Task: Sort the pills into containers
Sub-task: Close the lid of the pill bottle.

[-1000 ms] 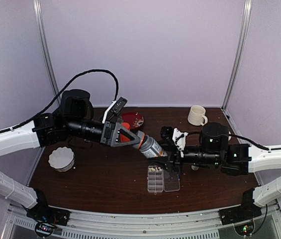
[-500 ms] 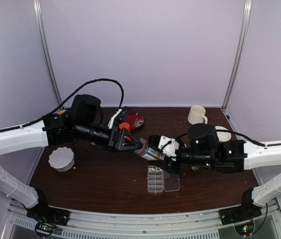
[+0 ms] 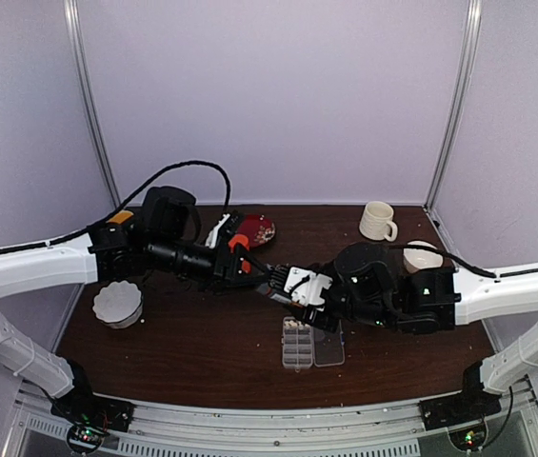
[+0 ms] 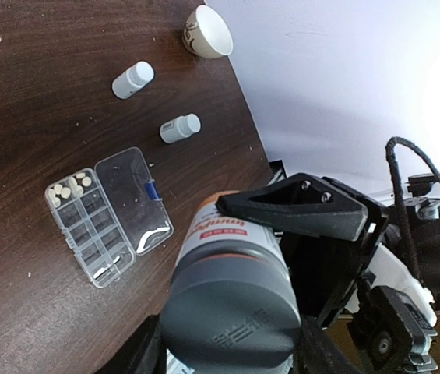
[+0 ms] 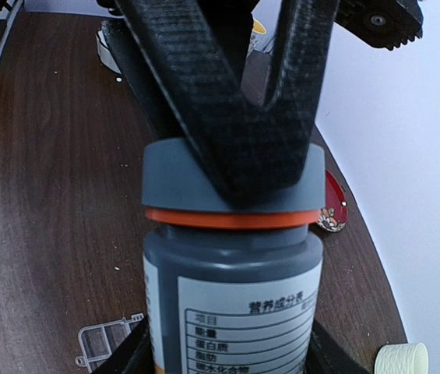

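Bottle (image 5: 231, 296) shifted down, right tool (image 3: 302, 300) gripping it, organiser (image 3: 298, 345) below

pills (image 4: 68, 189): tiny cream pellets, a small heap in the two end compartments, loose and lying flat
containers (image 4: 99, 249): small compartments in two rows in one clear organiser box, flat on the dark table
lid (image 4: 132, 204): clear, hinged open, flat beside the box

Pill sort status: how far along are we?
Done: the organiser box lies open, with pills in the two end compartments. In hand: the left gripper clamps the cap of the grey bottle, the right gripper its body. Left: the other compartments look empty.
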